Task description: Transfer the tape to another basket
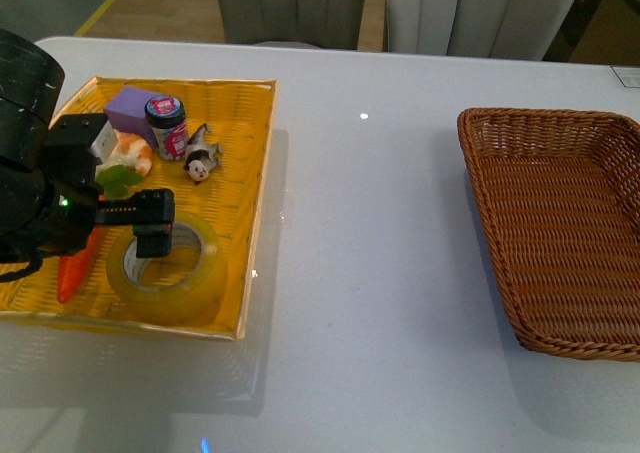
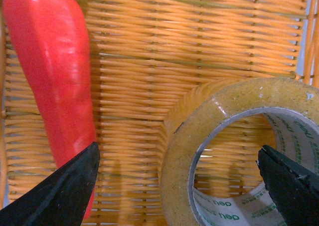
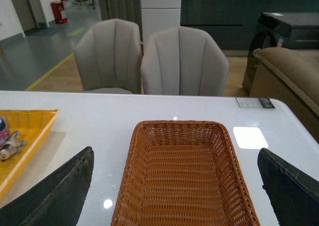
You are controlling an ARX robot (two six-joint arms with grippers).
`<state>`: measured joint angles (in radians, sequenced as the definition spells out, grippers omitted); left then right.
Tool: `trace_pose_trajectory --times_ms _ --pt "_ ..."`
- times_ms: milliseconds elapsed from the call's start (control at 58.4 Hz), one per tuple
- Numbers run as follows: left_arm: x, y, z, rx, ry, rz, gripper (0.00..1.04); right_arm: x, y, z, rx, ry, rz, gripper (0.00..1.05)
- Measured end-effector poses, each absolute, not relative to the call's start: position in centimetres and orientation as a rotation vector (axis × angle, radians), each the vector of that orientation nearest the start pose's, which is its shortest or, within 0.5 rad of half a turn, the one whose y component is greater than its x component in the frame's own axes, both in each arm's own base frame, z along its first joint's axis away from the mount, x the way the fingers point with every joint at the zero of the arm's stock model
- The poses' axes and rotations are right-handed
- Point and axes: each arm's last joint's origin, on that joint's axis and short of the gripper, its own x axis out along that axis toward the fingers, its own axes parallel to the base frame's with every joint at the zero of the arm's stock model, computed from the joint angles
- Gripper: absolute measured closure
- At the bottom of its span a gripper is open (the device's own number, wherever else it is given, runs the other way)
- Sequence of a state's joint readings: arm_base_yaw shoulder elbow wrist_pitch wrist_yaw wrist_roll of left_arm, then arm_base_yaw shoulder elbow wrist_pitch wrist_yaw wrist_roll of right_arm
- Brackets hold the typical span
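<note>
From my console I saw the tape (image 1: 192,289) lying flat inside the yellow tray (image 1: 256,188), in the tray's near corner on the side facing the basket (image 1: 492,228). The basket itself sat on the white table (image 1: 380,323), well apart from the tray, with nothing in the part of it I could see.

The left gripper (image 1: 150,229) hung over the tray, directly above the roll. Through the left wrist camera its claw (image 2: 177,191) was released and spread wide. One fingertip (image 2: 65,191) sat outside the roll and the other (image 2: 291,186) over the core opening, so one wall of the tape (image 2: 224,101) lay between them. I could not tell whether either tip touched the roll. Green print showed on the white inner core.

A red toy vegetable (image 2: 52,76) lay in the tray just beside the tape, on the side away from the basket. At the tray's far end stood a purple block (image 1: 133,105), a small can (image 1: 166,125) and a little figurine (image 1: 203,161), well apart from the roll.

The right gripper (image 3: 174,193) did not show in the front camera. Its wrist camera showed its claw released too, with the fingertips far apart and the basket (image 3: 174,124) in view between them, off to one side of the tray (image 3: 25,131). Two grey chairs (image 3: 144,56) stood beyond the table.
</note>
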<state>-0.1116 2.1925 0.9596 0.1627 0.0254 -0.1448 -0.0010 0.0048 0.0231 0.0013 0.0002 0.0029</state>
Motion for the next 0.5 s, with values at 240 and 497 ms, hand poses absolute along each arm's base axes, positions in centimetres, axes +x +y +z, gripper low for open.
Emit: trace_pose_trajectory --times_ms 240,497 --pt "36.1 -4.1 0.5 -0.065 1.123 -0.029 0.09 9.7 0.0 17.1 0.003 -0.02 -0.001 0.09" --pt "35.9 -4.2 0.0 -0.048 1.139 -0.032 0.46 9.7 0.0 17.1 0.003 -0.02 -0.001 0.09"
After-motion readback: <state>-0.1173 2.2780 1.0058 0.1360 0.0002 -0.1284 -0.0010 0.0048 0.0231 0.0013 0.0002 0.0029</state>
